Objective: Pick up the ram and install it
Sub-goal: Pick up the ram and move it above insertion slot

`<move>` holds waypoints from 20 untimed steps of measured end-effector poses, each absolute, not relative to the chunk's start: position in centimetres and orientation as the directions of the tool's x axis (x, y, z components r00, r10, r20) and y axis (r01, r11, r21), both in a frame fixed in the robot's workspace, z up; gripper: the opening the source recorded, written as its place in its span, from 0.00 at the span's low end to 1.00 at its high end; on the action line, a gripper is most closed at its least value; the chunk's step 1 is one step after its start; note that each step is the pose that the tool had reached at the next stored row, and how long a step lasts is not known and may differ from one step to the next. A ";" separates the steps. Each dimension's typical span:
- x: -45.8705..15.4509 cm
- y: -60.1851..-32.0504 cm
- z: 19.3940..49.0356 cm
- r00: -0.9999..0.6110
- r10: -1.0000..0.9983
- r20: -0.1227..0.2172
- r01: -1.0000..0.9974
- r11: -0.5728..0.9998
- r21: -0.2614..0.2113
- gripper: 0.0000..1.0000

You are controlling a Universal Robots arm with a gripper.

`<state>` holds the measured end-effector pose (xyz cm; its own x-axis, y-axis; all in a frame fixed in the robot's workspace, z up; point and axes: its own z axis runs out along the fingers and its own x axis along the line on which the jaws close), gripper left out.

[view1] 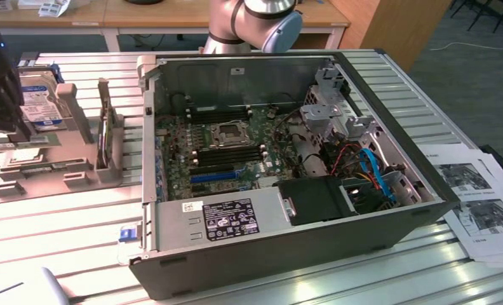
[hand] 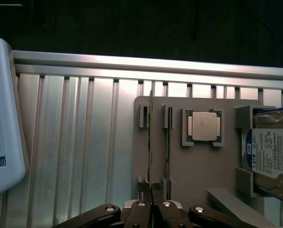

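Gripper [hand: 151, 197] hovers above the grey holder [hand: 198, 171], fingertips closed on the ram [hand: 150, 137]. That ram is up out of the holder's outer groove, its ends clear of the little clips, with a processor chip [hand: 204, 127] and a hard drive [hand: 269, 152] further along the same holder. Over in the exterior view the open computer case [view1: 404, 216] waits, its black memory slots [view1: 231, 154] bare. So this is the lift, I'd say. To do it well the jaws need to stay shut on the board, keep it pinched flat on both faces, and carry it over to the case
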<state>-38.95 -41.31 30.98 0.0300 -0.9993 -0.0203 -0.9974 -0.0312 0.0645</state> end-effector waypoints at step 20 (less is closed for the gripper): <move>-39.0 -41.3 34.8 0.030 -0.999 -0.020 -0.997 -0.031 0.064 0.12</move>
